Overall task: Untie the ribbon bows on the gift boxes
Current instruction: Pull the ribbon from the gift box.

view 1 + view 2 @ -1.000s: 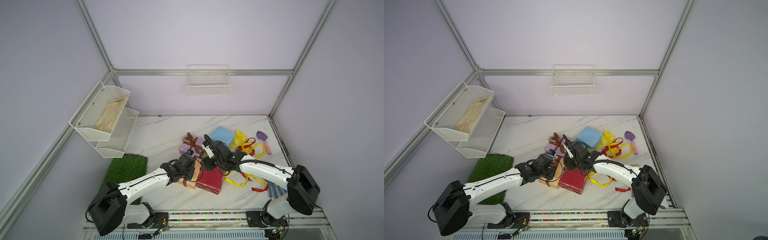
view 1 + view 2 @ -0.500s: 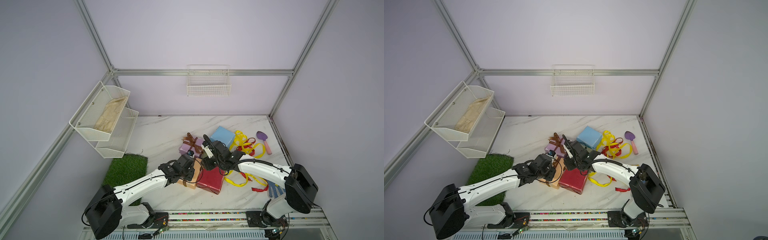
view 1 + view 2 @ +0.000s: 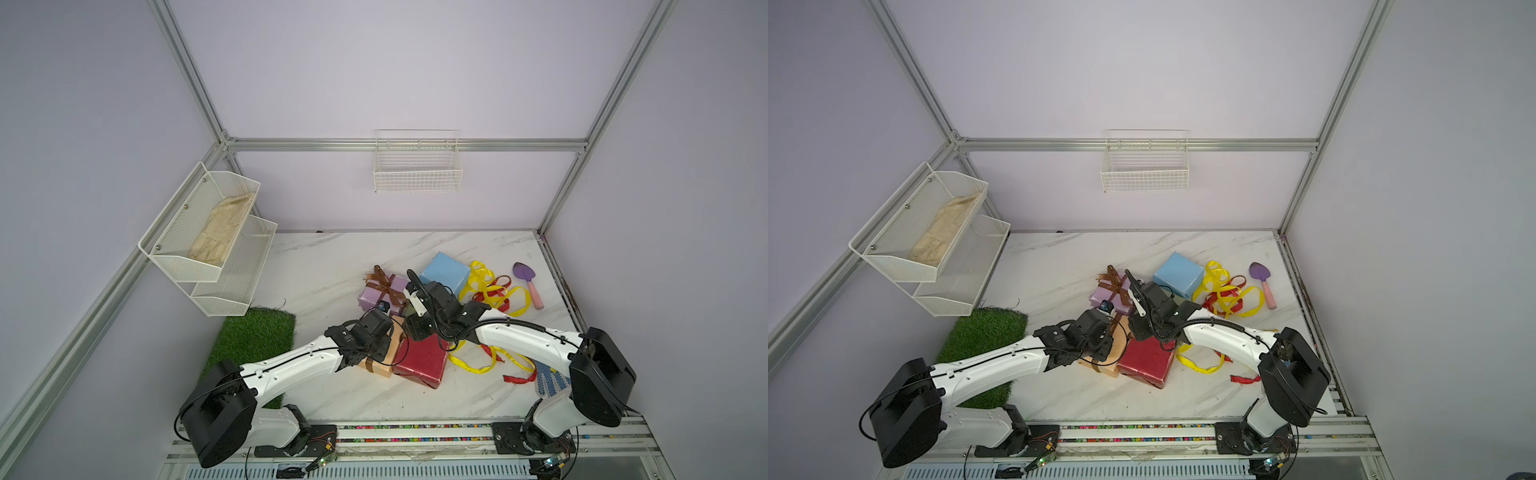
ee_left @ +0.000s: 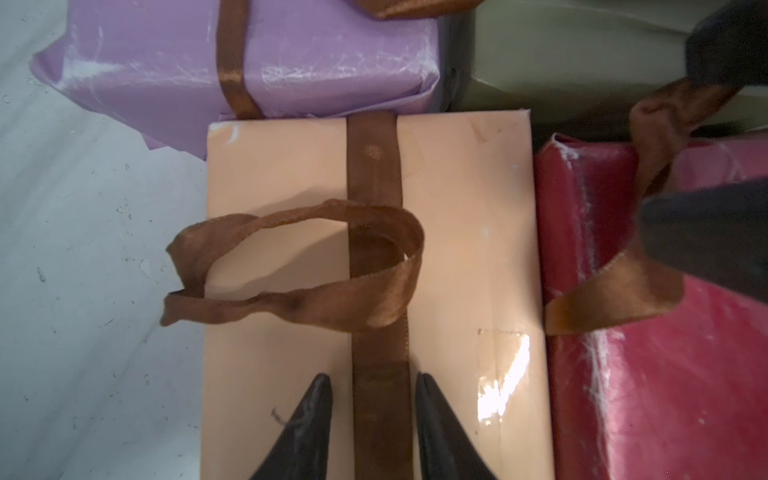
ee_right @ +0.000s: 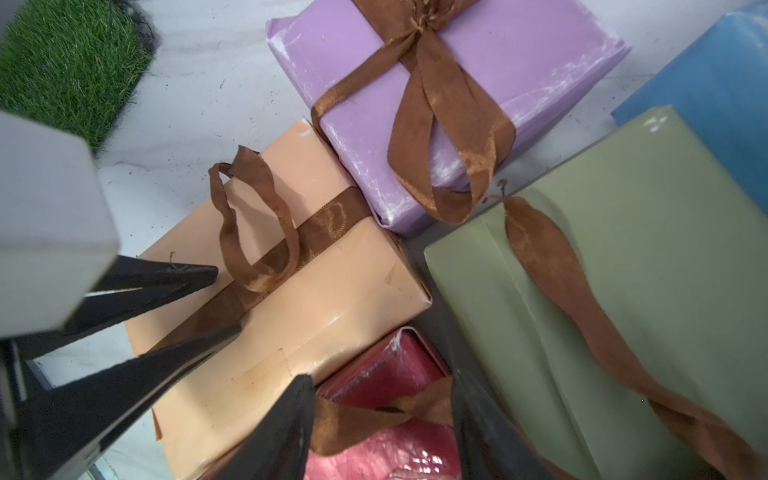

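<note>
Peach-orange paper-wrapped box [image 4: 465, 249], mid-cluster: brown satin ribbon [image 4: 291, 305] half undone, one slack loop. Left gripper [image 4: 372, 378] jaws apart astride the band, right gripper [image 5: 380, 376] apart around a loose brown tail [image 5: 552, 266]. Next, likely pinch and pull free.

Tight box cluster [image 3: 419, 365]; bare tabletop [image 3: 332, 257] behind.

Five paper-wrapped rectangular gift boxes [image 3: 444, 272]; brown satin ribbons [image 5: 442, 102]; three white wire baskets [image 3: 417, 183]; one purple toy trowel [image 3: 524, 274].
</note>
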Action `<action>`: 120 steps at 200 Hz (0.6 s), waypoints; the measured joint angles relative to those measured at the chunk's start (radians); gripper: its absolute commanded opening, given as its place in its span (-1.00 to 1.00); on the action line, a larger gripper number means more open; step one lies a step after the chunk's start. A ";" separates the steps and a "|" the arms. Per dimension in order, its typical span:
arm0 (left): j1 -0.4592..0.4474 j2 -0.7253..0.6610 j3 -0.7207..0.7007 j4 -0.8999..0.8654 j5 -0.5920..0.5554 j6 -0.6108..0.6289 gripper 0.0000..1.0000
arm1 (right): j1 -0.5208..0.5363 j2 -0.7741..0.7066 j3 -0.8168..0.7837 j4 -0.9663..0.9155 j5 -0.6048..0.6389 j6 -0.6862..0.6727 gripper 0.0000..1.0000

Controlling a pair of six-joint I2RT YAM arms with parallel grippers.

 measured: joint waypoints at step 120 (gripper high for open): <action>-0.005 0.034 0.000 0.084 -0.003 -0.017 -0.73 | 0.000 -0.001 0.000 0.000 0.005 0.003 0.13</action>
